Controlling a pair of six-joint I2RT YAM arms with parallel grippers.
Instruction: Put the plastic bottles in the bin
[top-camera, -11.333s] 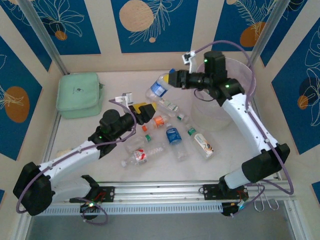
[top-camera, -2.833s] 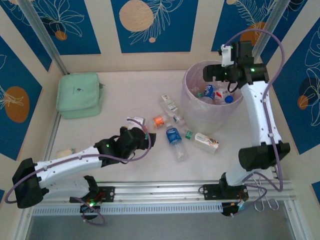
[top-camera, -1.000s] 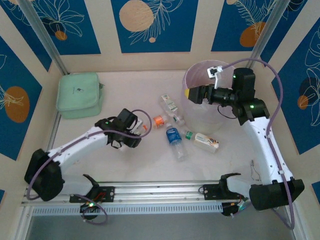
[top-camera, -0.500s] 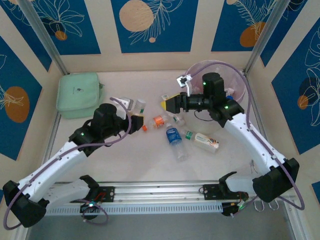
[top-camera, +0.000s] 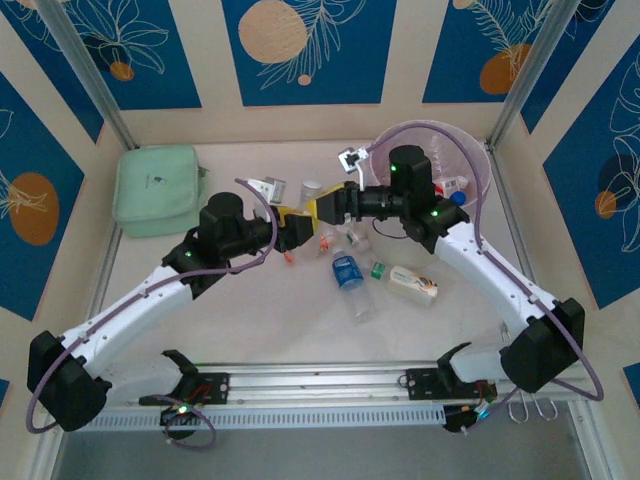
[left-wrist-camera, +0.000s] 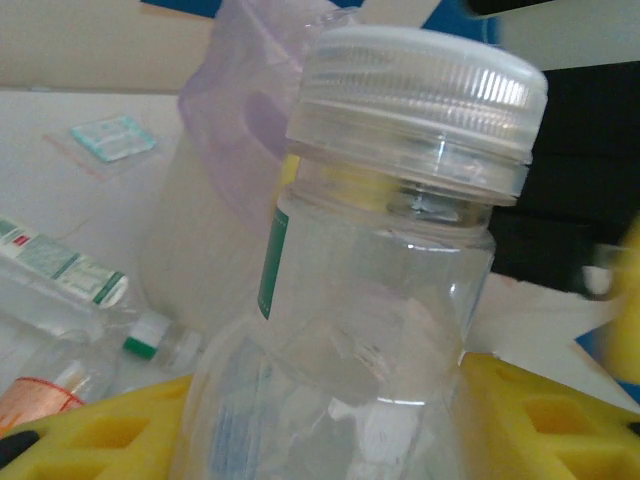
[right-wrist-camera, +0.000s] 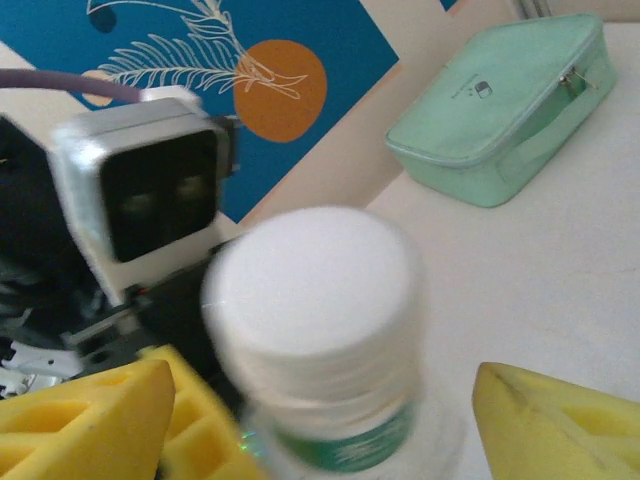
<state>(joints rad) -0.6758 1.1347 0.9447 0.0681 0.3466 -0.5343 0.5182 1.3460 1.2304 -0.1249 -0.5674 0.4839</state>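
Observation:
A clear plastic bottle (left-wrist-camera: 385, 270) with a white cap (top-camera: 311, 187) and a green label stands up between the yellow fingers (left-wrist-camera: 95, 430) of my left gripper (top-camera: 293, 226), which is shut on its body. My right gripper (top-camera: 322, 208) is open, one yellow finger (right-wrist-camera: 560, 420) on each side of that bottle's capped top (right-wrist-camera: 315, 300). More bottles lie below them: a blue-labelled one (top-camera: 346, 270), an orange-and-white one (top-camera: 408, 284) and an orange one (top-camera: 320, 240). The pale lavender bin (top-camera: 478, 160) stands at the back right with bottles (top-camera: 455, 190) inside.
A mint-green pouch (top-camera: 158, 190) lies at the back left of the table. A small flat clear packet (left-wrist-camera: 112, 137) lies beyond the bin's wall (left-wrist-camera: 225, 120). The two wrists are nearly touching in mid-table. Walls close in three sides.
My left gripper has carried the white-capped bottle up and to the right. My right gripper has swung left from the bin and now straddles the bottle's top.

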